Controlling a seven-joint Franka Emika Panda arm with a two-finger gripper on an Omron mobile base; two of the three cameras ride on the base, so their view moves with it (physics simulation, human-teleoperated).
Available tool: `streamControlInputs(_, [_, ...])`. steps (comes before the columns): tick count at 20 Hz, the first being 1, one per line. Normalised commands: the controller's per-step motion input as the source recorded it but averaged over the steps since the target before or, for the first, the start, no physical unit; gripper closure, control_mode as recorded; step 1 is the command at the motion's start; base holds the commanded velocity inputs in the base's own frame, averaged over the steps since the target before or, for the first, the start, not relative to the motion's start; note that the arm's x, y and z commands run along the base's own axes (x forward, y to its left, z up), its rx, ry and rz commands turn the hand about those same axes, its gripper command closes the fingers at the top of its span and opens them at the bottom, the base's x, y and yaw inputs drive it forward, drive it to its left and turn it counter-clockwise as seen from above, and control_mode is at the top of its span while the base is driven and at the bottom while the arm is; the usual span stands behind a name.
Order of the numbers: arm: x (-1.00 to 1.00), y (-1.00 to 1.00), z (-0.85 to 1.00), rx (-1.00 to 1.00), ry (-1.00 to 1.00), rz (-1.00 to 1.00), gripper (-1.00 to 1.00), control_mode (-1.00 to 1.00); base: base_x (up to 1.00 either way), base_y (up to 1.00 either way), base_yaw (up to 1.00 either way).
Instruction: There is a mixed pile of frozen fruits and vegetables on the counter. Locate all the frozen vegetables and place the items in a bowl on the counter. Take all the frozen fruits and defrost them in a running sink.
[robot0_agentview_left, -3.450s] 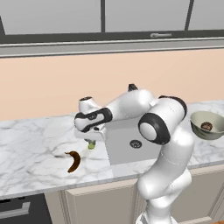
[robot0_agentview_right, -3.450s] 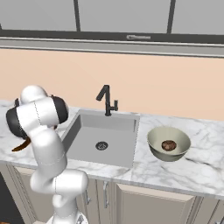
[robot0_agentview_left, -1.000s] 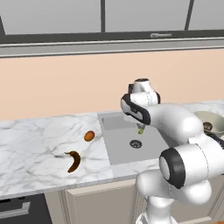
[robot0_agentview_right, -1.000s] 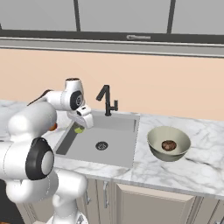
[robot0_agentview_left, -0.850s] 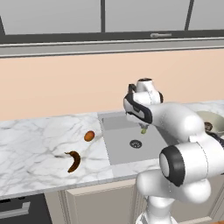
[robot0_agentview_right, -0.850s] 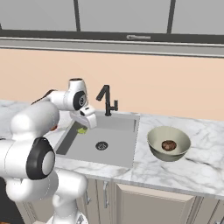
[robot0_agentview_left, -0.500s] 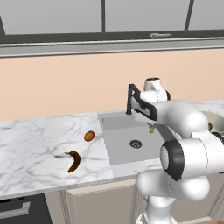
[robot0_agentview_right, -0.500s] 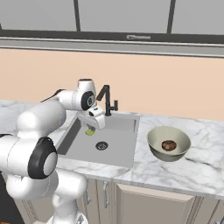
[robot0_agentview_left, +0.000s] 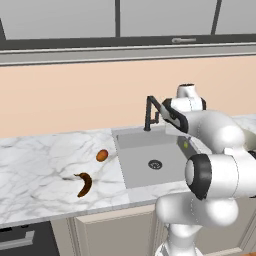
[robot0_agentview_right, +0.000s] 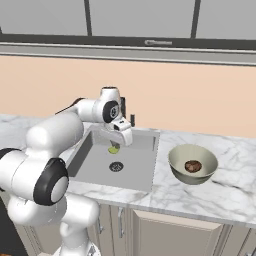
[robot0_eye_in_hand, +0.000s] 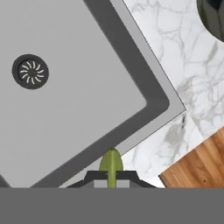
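One small green piece (robot0_eye_in_hand: 111, 162) sits pinched between my jaws, which are closed almost fully on it. In the hand view it looks like a pale olive leaf with a rounded tip, poking up past the finger tips (robot0_eye_in_hand: 97, 176). From the right base view I see the gripper (robot0_agentview_right: 116, 145) hanging above the sink (robot0_agentview_right: 131, 170), the green bit dangling just under it, over the basin's back part and a little above the drain (robot0_agentview_right: 116, 166).

Below the jaws in the hand view lies the basin's grey floor, with its corner rim just beyond the leaf and veined white counter (robot0_eye_in_hand: 175, 65) past that.

Off to the jaws' right in the right base view, well apart, stands the bowl (robot0_agentview_right: 176, 157), grey-olive with a pale rim, and the brown ball (robot0_agentview_right: 193, 166) rests inside it.

On the far side of the sink from the bowl, in the left base view, the orange ball (robot0_agentview_left: 102, 155) and the curved brown piece (robot0_agentview_left: 84, 184) lie on the marble, near each other but not touching. The black faucet (robot0_agentview_left: 152, 109) rises right behind the gripper.
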Motion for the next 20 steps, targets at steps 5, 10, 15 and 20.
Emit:
streamControlInputs(5, [-0.06,-0.38,0.23,0.0,0.0,0.0,1.0,-1.0,0.0,0.0,0.0])
streamControlInputs(10, [-0.02,-0.35,0.23,0.0,0.0,0.0,1.0,-1.0,0.0,0.0,0.0])
streamControlInputs(15, [0.0,-0.33,0.26,0.0,0.0,0.0,1.0,-1.0,0.0,0.0,0.0])
streamControlInputs(20, [0.0,-0.34,0.27,0.0,0.0,0.0,1.0,-1.0,0.0,0.0,0.0])
